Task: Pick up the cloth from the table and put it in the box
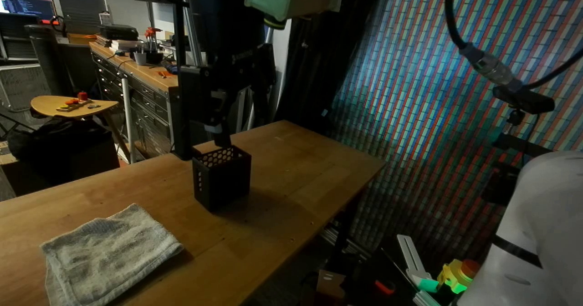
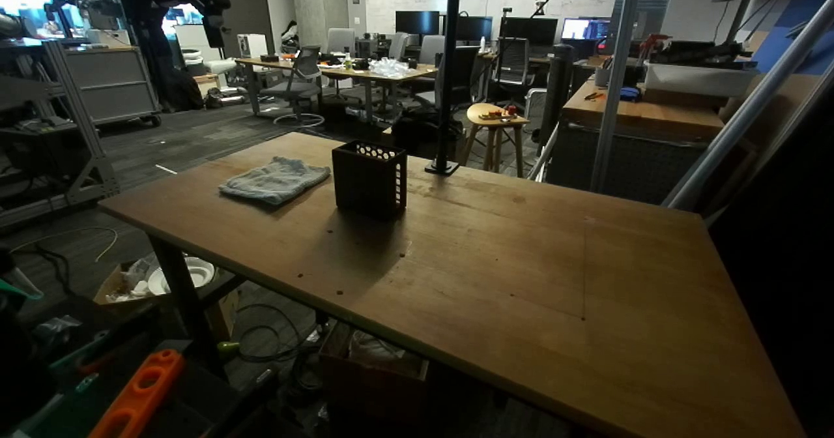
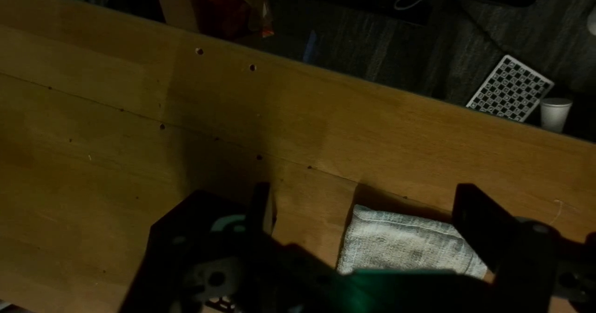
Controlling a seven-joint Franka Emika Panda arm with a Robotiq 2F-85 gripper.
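Observation:
The cloth (image 1: 109, 253), pale grey-white and wrinkled, lies flat on the wooden table (image 2: 521, 262). Beside it, apart from it, the black box (image 1: 223, 181) stands upright with an open top and honeycomb holes; both exterior views show the cloth (image 2: 275, 180) and the box (image 2: 365, 180). My gripper (image 1: 242, 130) hangs above the table, one fingertip overlapping the box's rim in that exterior view. Seen from the wrist, the gripper (image 3: 364, 187) is wide open, its fingers apart. Below and between them shows the cloth (image 3: 409, 238), partly covered by gripper parts. The left finger mostly hides the box there.
A black pole (image 2: 449, 86) rises from the table's edge close behind the box. Past the table are a drawer bench (image 1: 150, 110) and a small wooden stool (image 1: 75, 105). A cable (image 1: 489, 64) and a mounted camera (image 1: 524, 100) hang at the right.

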